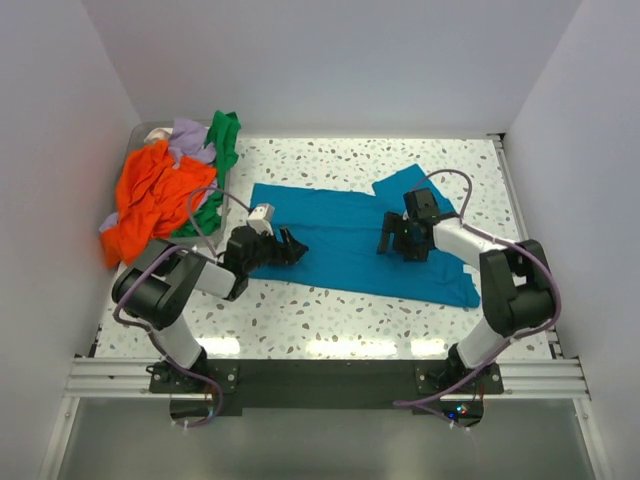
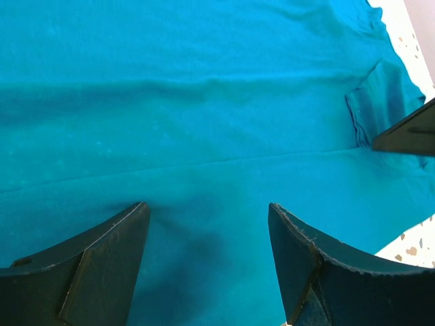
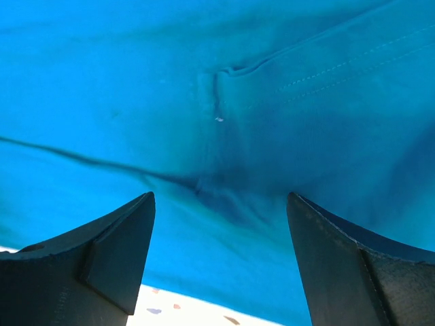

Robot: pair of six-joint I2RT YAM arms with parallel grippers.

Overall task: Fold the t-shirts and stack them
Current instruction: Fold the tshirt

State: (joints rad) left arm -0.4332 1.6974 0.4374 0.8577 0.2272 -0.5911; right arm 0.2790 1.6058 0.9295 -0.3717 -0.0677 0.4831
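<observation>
The large teal t-shirt [image 1: 340, 235] lies spread on the speckled table [image 1: 330, 320], one sleeve turned up at the back right. My left gripper [image 1: 295, 246] is open and empty, low over the shirt's left part; the teal cloth [image 2: 204, 122] fills its view. My right gripper [image 1: 392, 243] is open and empty over the shirt's right part, above a crease and seam [image 3: 224, 102]. The orange t-shirt [image 1: 150, 200], green t-shirt [image 1: 222, 145] and lavender t-shirt [image 1: 190, 140] lie crumpled in a heap at the back left.
White walls close the table on the left, back and right. An aluminium rail [image 1: 330, 375] with both arm bases runs along the near edge. The right gripper's finger [image 2: 408, 132] shows at the right edge of the left wrist view.
</observation>
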